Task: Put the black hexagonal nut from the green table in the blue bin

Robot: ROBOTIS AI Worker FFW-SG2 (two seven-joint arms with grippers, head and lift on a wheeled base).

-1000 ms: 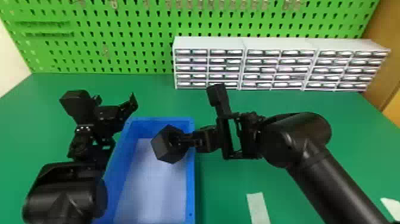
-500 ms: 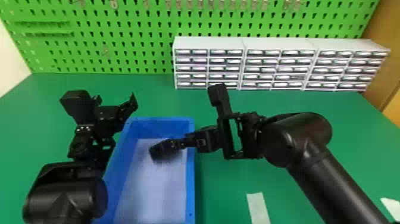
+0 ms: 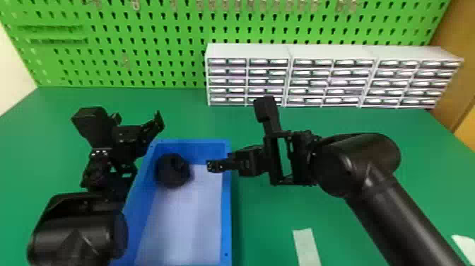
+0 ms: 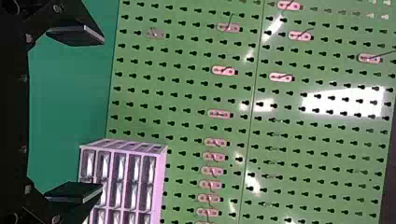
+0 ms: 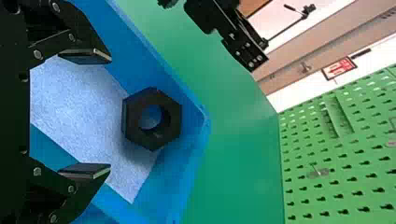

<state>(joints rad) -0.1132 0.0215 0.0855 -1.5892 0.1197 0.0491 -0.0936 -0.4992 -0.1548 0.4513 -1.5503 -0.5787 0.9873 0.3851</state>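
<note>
Black hexagonal nut [image 3: 173, 170] is seen inside the blue bin [image 3: 227, 215], near the far left corner, over the white liner [image 3: 183, 219]. Its hexagonal face and round hole are shown in the right wrist view; contact with the bin walls cannot be told.

Right gripper [image 3: 216, 166] is held over the bin's right side, tips pointed in over the liner. Fingers are spread wide, released state; the nut is seen beyond the tips, clear of both. Left gripper [image 3: 138, 122] is parked left of the bin, by its far left corner, above the green table [image 3: 268, 226]. Its fingers are also spread, released.

White drawer cabinets [image 3: 247, 53] are lined up at the table's back, placed in front of the green pegboard [image 3: 159, 46]. Metal hooks [image 4: 224, 71] are fixed on the pegboard. A pale strip [image 3: 306, 244] is laid on the table right of the bin; another pale piece [image 3: 465, 247] is seen at the table's right side. A red and white sign [image 5: 338, 69] is seen in the background of the right wrist view.
</note>
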